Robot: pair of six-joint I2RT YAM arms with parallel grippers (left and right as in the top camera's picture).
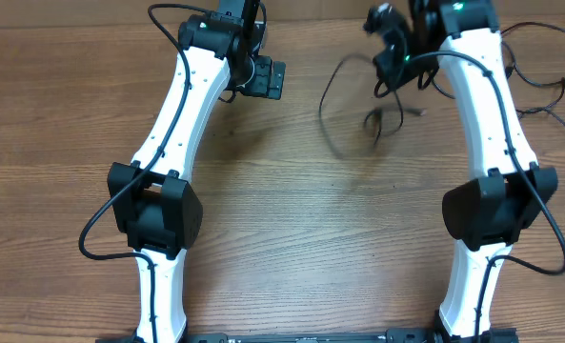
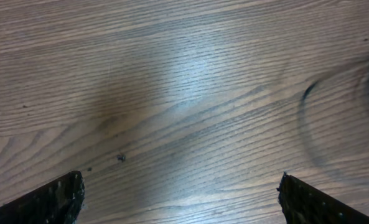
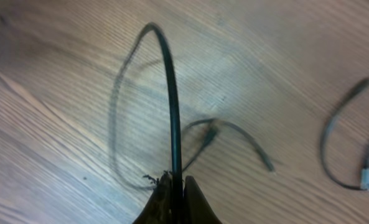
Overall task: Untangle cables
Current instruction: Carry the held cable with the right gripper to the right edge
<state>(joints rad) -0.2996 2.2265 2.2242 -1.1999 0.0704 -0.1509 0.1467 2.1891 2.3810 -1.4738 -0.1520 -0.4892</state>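
Two grippers, one job: at eleven o'clock my left gripper [image 1: 266,78] hangs wide and empty; at one o'clock my right gripper [image 3: 175,198] pinches the cables [image 3: 171,93]. They look light and floppy, best pinched near an end.

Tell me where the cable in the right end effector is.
In the overhead view the cable hangs just right of the table's top centre, pinched in the shut right end effector, looping left toward the open left end effector.
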